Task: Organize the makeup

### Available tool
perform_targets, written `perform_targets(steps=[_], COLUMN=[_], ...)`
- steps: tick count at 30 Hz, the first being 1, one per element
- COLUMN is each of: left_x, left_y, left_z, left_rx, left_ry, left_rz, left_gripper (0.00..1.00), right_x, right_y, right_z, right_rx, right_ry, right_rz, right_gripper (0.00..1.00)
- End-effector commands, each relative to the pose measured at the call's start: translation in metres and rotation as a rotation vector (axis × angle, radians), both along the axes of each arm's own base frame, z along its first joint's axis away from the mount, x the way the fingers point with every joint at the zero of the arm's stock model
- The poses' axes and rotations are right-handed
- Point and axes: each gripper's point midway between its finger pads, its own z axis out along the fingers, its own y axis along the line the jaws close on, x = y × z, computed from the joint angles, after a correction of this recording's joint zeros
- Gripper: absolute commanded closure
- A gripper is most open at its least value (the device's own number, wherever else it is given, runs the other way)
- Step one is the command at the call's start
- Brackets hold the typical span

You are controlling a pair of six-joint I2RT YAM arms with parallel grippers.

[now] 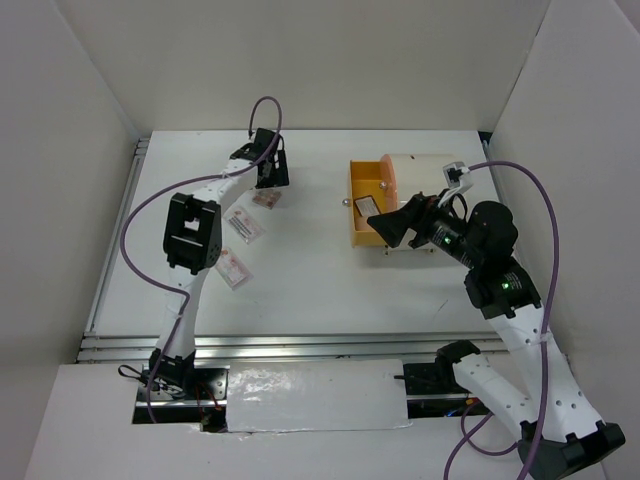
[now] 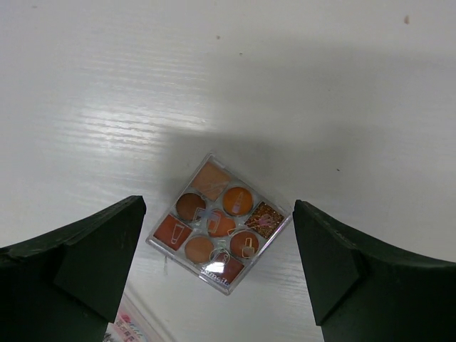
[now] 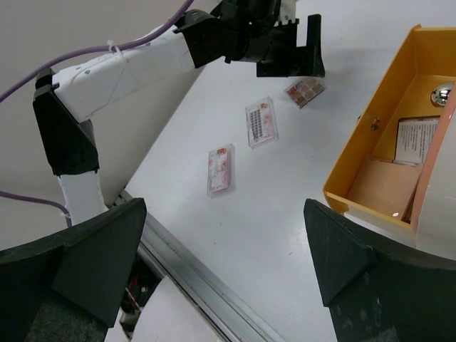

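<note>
A square clear eyeshadow palette with brown, orange and glitter pans lies flat on the white table, turned like a diamond. It also shows in the top view and the right wrist view. My left gripper hovers above it, open and empty, one finger on each side. Two white-pink flat packets lie nearer the front; they also show in the right wrist view. My right gripper is open and empty, over the orange drawer's front part. No pencil sticks show.
A cream cylindrical container stands at the back right with its orange drawer pulled out to the left. A white card and a beige flat item lie in the drawer. The metal rail runs along the front.
</note>
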Motion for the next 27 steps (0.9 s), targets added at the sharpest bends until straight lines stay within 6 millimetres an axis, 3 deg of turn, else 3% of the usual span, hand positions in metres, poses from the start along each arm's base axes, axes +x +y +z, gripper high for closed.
perform_targets(steps=[1,3,10,14,21,27], left_x=[0.012,0.008,0.004,-0.001,-0.029,-0.041], left_y=[-0.013,-0.018,-0.011,-0.013,0.000,-0.002], left_z=[0.007,0.014,-0.008,-0.011,-0.026,-0.040], left_rx=[-0.041,-0.058,-0.072,-0.091,-0.060,0.028], left_ry=[-0.027,-0.043,0.026,0.044,0.084,0.132], left_rz=[-0.171,-0.211,-0.260,-0.270,-0.197,-0.176], left_gripper=[0.01,0.01,0.00,0.01,0.01,0.04], right_x=[0.001,0.002,0.003,0.003,0.004,0.004], right_y=[0.001,0.003,0.003,0.003,0.005,0.006], right_z=[0.012,0.012,0.010,0.012,0.010,0.011], right_rx=[0.009,0.012,0.009,0.009,0.015,0.024], right_ry=[-0.048,-0.046,-0.037,-0.040,-0.035,-0.039], right_rz=[0.002,0.011,0.011,0.004,0.012,0.017], right_gripper=[0.00,0.00,0.00,0.00,0.00,0.00])
